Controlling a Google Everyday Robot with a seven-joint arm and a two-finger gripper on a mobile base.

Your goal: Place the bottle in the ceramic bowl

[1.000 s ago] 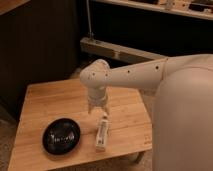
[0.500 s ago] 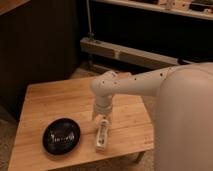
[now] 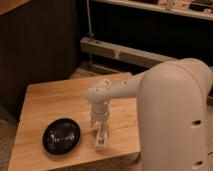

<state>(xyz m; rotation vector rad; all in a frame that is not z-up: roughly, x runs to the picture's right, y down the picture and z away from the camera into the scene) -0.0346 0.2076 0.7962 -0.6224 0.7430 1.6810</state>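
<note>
Your gripper (image 3: 100, 126) hung just over bottle (image 3: 102, 140) | grip: you couldn't tell | bowl (image 3: 61, 136) at bottle's 9 o'clock

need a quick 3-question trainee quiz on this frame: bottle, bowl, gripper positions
1. True or false: the bottle already lies inside the ceramic bowl.
2. The gripper is: A) right above the bottle; B) above the bowl; C) away from the table.
3. In the picture, on which side of the bottle does the bowl sit?

Key: 1 false, the bottle lies on the table. 2 A. 3 left.
</note>
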